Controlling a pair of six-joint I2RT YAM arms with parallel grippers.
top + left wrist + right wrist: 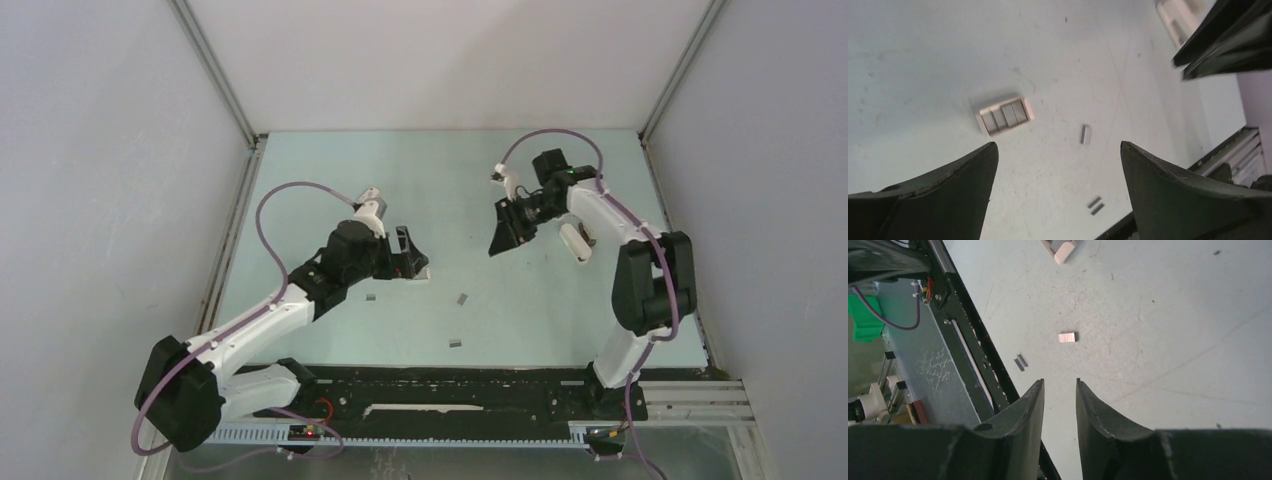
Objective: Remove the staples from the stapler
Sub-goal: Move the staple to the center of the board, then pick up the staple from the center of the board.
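Note:
The white stapler (574,242) lies on the table by my right arm and shows at the top edge of the left wrist view (1173,20). Loose staples lie on the table: a short strip (462,298) (1086,134) (1067,337), a pair side by side (455,343) (1096,205) (1020,362), and one more strip (372,297). My left gripper (410,255) (1058,145) hangs wide open above the table, empty. My right gripper (500,235) (1059,381) is raised left of the stapler, its jaws a narrow gap apart with nothing between them.
A small white box (1004,116) (425,276) with grey strips inside sits just beyond my left gripper; its corner shows in the right wrist view (1060,250). The black base rail (450,390) runs along the near edge. Grey walls enclose the table.

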